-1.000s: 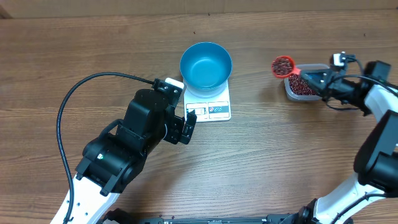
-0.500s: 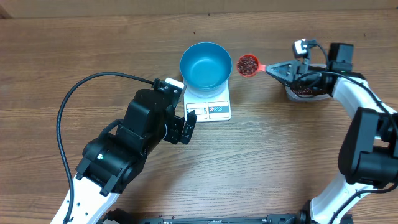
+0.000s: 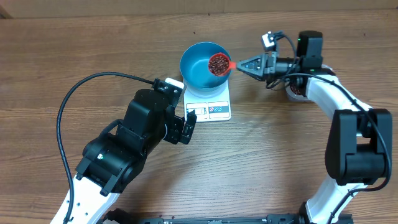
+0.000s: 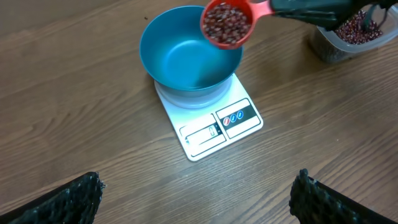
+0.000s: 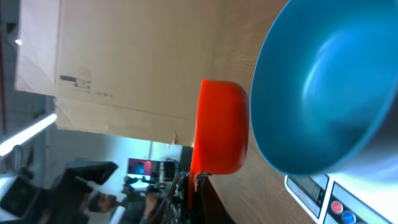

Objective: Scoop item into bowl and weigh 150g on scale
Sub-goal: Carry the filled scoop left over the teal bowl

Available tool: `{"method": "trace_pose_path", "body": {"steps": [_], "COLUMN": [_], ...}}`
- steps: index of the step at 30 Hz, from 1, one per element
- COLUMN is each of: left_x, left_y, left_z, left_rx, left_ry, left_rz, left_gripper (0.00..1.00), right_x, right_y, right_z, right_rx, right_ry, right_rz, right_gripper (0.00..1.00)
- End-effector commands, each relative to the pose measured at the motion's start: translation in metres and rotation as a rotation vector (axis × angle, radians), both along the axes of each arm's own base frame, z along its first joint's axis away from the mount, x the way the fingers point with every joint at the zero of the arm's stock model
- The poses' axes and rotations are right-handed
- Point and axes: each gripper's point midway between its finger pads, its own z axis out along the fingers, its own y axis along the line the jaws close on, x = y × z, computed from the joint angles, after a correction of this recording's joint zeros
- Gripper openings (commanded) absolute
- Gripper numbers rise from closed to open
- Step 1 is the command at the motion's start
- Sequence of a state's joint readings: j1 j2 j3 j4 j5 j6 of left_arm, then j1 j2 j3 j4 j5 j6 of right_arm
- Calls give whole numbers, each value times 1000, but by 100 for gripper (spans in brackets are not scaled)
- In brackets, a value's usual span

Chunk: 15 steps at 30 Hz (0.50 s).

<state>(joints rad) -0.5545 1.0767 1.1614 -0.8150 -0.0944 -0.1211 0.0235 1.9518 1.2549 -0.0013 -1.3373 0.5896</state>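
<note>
my right jaws pinching scoop (image 5: 221,127) handle, beans (image 4: 225,22) in it, hanging over bowl (image 3: 194,65) on scale (image 3: 214,111). left jaws spread wide, beside scale, touching nothing

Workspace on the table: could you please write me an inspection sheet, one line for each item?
Surface: wooden table; one dark speck beyond the bowl, too small to identify.
Job's things: blue bowl stands on white scale, empty inside; scoop full of beans is level above the bowl's tub side; display unreadable.
Clutter: clear tub with more beans; nothing else seen.
End effectors: left end effector open, holding nothing; right end effector shut on the scoop handle.
Cables: black cable loops over the table from the left arm; thin cable at the right wrist.
Surroundings: cardboard box beyond the table; blurred room behind.
</note>
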Motion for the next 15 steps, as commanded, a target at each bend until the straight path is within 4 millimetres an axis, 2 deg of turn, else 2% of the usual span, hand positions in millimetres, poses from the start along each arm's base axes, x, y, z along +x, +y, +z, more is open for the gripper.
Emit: {"method": "trace_pose_path", "body": {"steps": [1, 8, 15], "left_x": [3, 3, 3], "left_y": [2, 2, 2], "left_z": [5, 5, 5], "left_rx": [-1, -1, -1], "left_ry": [-15, -15, -14], "left_rz": [16, 16, 16], "left_gripper": [99, 100, 99], "right_x": [8, 26, 45], "right_y": [17, 36, 29], "right_z": [-1, -7, -17], "right_rx": [-41, -154, -275], "right_ry": [-21, -234, -367], "right_rz": [-29, -96, -180], "right_gripper": [4, 4, 4]}}
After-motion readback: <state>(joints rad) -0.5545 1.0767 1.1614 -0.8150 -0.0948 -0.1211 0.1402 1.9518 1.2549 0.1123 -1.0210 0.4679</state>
